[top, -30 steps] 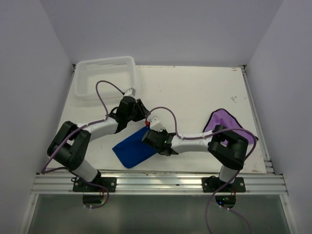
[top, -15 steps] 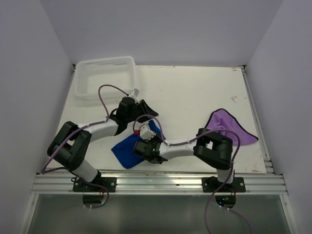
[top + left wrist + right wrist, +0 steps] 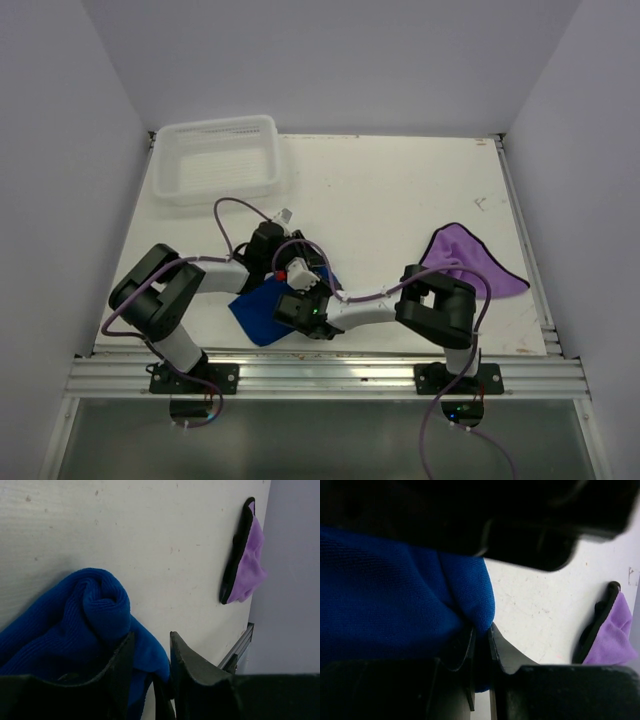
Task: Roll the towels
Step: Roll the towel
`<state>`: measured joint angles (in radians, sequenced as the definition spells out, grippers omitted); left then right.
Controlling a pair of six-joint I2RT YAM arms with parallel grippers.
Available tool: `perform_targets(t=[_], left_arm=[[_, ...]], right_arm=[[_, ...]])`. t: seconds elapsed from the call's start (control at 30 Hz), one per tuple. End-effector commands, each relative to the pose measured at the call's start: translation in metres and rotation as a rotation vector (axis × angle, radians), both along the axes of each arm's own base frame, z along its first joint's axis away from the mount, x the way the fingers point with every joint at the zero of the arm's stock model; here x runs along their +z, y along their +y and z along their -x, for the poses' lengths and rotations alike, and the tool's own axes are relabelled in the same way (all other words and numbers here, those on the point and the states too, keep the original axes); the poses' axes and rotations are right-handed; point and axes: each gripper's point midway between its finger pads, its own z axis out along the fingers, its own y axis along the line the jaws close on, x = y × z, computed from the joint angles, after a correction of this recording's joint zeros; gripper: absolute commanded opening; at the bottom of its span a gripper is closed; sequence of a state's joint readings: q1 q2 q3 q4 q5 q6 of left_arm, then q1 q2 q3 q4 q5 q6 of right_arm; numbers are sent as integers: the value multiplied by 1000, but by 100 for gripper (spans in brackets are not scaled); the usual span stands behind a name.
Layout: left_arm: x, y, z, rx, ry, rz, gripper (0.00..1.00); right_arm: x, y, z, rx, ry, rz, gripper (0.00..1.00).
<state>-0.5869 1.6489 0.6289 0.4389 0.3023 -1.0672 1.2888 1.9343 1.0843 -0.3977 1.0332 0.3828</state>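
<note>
Left gripper [image 3: 151, 636] fingers sat narrow, parted over the blue towel [image 3: 95, 610] without pinching it. Right gripper [image 3: 481, 629] fingers were almost together, nipping the same towel's edge. Blue towel lay bunched, partly rolled, front-left on the table [image 3: 400, 190]. Purple towel [image 3: 470, 262] lay flat at right, well apart.

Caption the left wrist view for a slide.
Left gripper reaches over the bunched blue towel; the purple towel lies apart, farther across the white table.
</note>
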Motion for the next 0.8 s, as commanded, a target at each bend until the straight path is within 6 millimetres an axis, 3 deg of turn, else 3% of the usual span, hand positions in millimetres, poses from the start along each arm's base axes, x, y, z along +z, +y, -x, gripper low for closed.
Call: perform_targets(t=[0.0, 0.23, 0.43, 0.53, 0.57, 0.63, 0.67, 0.7, 0.77], left_arm=[[-3, -2, 5, 16, -11, 31, 38], [-17, 6, 12, 43, 3, 1, 37], [-22, 7, 13, 48, 8, -15, 36], [-21, 6, 12, 47, 4, -15, 36], [-22, 6, 13, 44, 4, -18, 36], [-23, 7, 13, 47, 4, -23, 36], [-22, 7, 14, 42, 2, -24, 36], [-23, 7, 14, 42, 4, -26, 36], [-24, 7, 15, 39, 5, -29, 36]], right_arm=[[18, 2, 0, -17, -39, -75, 13], [27, 5, 6, -16, -1, -181, 37], [45, 5, 13, -7, 63, -330, 48], [51, 0, 24, 2, 160, -502, 51], [52, 7, 30, 25, 210, -574, 51], [45, -6, 29, -8, 256, -649, 49], [55, 1, 34, 19, 308, -748, 48], [54, -9, 23, -27, 321, -796, 45], [54, -14, 20, -50, 364, -894, 40]])
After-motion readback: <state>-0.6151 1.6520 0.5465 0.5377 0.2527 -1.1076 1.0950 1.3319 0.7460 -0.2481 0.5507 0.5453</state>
